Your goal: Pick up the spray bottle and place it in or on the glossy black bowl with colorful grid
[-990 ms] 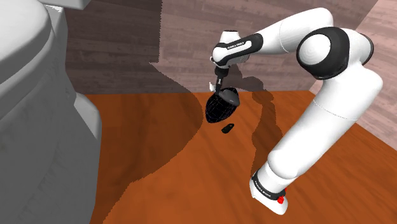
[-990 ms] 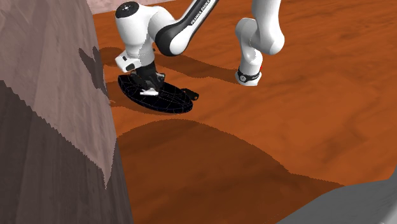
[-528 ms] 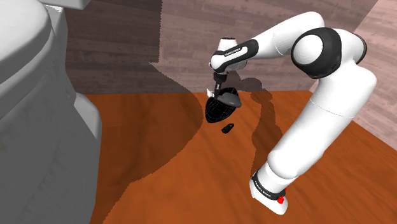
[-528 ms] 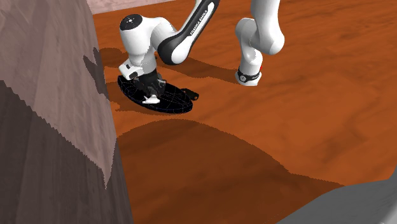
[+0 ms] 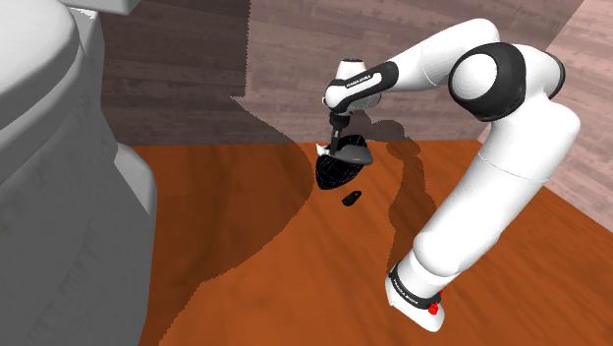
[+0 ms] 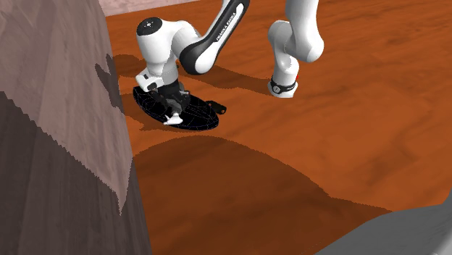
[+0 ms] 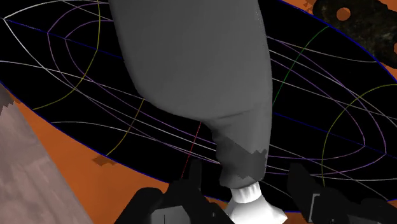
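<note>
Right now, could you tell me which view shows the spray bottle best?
The wrist view: the spray bottle looms large, grey body and white neck, over the black bowl. The shoulder view and the second exterior view each show a small white bit of it at the bowl.

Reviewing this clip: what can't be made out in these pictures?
The far end of the spray bottle: cut off by the wrist view's edge.
Whether the bottle touches the bowl: in the wrist view, the bottle's own body covers the contact.
The small dark thing on the floor beside the bowl, shoulder view: too small to identify.
</note>
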Controlling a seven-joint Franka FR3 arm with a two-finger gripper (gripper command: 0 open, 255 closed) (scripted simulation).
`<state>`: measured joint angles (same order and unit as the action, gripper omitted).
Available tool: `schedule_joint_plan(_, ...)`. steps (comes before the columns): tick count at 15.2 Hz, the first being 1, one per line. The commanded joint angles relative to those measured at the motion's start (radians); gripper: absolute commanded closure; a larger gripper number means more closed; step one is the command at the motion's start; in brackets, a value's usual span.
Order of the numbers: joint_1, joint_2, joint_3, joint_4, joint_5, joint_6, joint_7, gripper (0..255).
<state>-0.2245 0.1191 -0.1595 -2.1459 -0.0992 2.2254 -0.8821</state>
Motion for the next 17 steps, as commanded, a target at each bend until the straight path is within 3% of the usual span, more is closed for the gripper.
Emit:
schedule_joint_plan(1,0.000,0.000,0.000,0.000,0.000,0.000,0.000,0)
schedule_joint_plan(5,0.000,0.000,0.000,0.000,0.000,0.000,0.000,0)
schedule_joint_plan(9,0.008,-0.058,0.005,0.064,-0.003,-0.122,0.003,0)
schedule_joint_plan(17,0.007,-0.058,0.005,0.064,-0.003,-0.122,0.003,0)
